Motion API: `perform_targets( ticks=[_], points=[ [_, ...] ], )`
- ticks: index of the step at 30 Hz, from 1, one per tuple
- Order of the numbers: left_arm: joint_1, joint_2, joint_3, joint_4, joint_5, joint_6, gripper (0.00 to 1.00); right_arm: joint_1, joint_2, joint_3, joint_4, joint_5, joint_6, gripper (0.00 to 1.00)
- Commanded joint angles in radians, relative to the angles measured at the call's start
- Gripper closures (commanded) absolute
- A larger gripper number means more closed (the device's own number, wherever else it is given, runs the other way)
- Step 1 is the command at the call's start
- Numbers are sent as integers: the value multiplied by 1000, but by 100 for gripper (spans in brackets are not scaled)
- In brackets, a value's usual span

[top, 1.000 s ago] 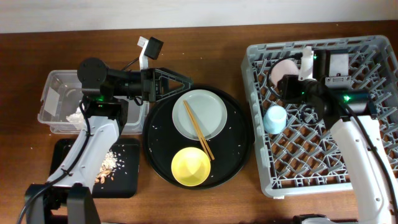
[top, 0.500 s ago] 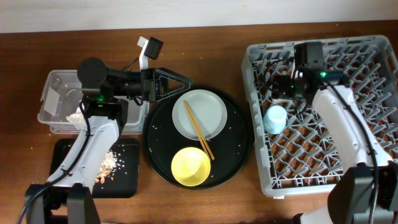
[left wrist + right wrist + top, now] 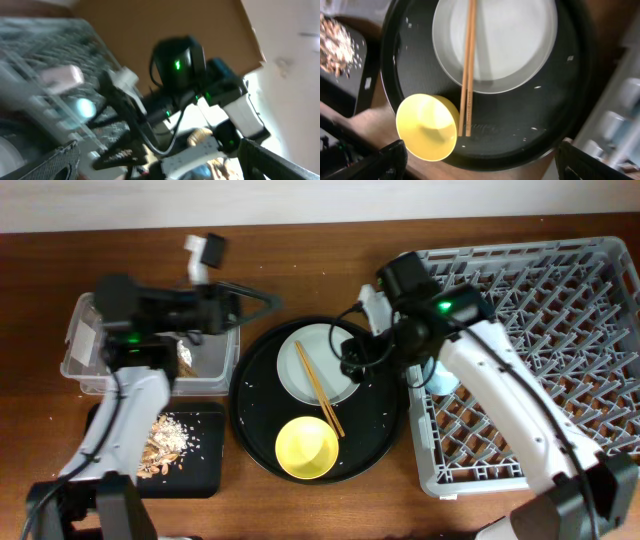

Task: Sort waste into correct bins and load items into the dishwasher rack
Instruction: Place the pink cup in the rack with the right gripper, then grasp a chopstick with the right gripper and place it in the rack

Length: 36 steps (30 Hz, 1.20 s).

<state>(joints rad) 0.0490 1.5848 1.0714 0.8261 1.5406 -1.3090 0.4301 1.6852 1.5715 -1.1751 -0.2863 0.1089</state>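
Note:
The pale grey-green plate (image 3: 335, 350) lies in the round black tray with the chopsticks (image 3: 320, 390) across it; the yellow bowl (image 3: 306, 448) sits in front. My right gripper (image 3: 352, 358) hovers over the plate's right edge, open and empty. Its wrist view shows the plate (image 3: 515, 45), chopsticks (image 3: 468, 65) and bowl (image 3: 426, 127) below. My left gripper (image 3: 255, 308) is open and empty by the clear tub (image 3: 85, 370). Food scraps (image 3: 165, 442) lie on the flat black tray (image 3: 205, 475). The blue cup (image 3: 443, 378) stands in the grey rack (image 3: 520, 450), half under my right arm. The pink cup is hidden from above.
The round black tray (image 3: 250, 410) sits between the bins and the rack, close to the rack's left wall. The left wrist view is blurred and shows the right arm (image 3: 180, 65) across the table. A pale scrap (image 3: 183, 352) lies in the tub.
My right arm has swung left out of the rack to over the round tray. My left arm has shifted left along the tub. The pink cup is now out of sight from above.

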Motion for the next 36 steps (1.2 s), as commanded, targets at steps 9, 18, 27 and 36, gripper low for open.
perform_targets(
  ticks=[9,18,27,36],
  points=[
    [393,-14,11,4,32,-8,1,128,320,-35,200,10,-4,61],
    [393,-14,11,4,32,-8,1,183,382,-40,224,75,-3,67],
    [393,-14,11,4,32,-8,1,192,382,-110,323,168,4,67],
    [393,-14,11,4,32,-8,1,190,380,-41,295,168,4,96]
  ],
)
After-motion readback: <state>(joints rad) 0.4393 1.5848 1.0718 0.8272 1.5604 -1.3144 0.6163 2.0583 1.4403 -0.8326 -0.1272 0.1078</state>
